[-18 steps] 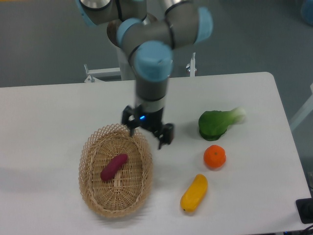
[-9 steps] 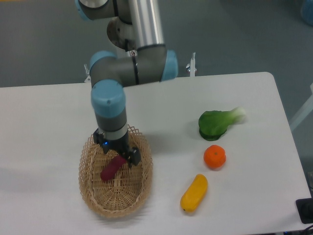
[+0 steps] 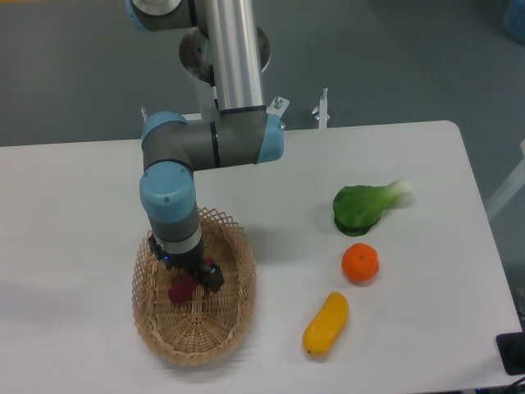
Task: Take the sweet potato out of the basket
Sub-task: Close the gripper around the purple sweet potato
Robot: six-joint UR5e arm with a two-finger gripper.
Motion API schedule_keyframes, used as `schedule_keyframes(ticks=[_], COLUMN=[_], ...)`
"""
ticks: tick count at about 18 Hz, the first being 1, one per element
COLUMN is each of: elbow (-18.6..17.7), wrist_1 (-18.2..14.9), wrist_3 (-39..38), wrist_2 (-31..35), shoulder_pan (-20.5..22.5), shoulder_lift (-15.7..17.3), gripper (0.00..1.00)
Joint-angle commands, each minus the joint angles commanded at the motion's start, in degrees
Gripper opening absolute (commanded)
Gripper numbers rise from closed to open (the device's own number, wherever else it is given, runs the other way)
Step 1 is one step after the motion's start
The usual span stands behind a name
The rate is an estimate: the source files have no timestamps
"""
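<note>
The claw (image 3: 187, 275) is down inside the basket (image 3: 234, 316) right over the sweet potato (image 3: 181, 288), and whether its fingers are parted or already pinching cannot be told from this angle. To do the grasp well, I judge the fingers should straddle the tuber across its narrow width near the middle, closing firmly before any lift. Only its lower-left part and upper-right tip show, so the long axis seemingly runs lower-left to upper-right across the basket floor, though that is hard to confirm.
</note>
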Motion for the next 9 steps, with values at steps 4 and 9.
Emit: schedule_keyframes(ticks=[4, 9], elbow=[0.18, 0.18], wrist_1=[0.26, 0.35], wrist_3=[0.0, 0.35], wrist_2=[0.09, 0.0], shoulder_pan=[0.0, 0.0], shoulder_lift=[-0.44, -0.26], gripper=[0.85, 0.33])
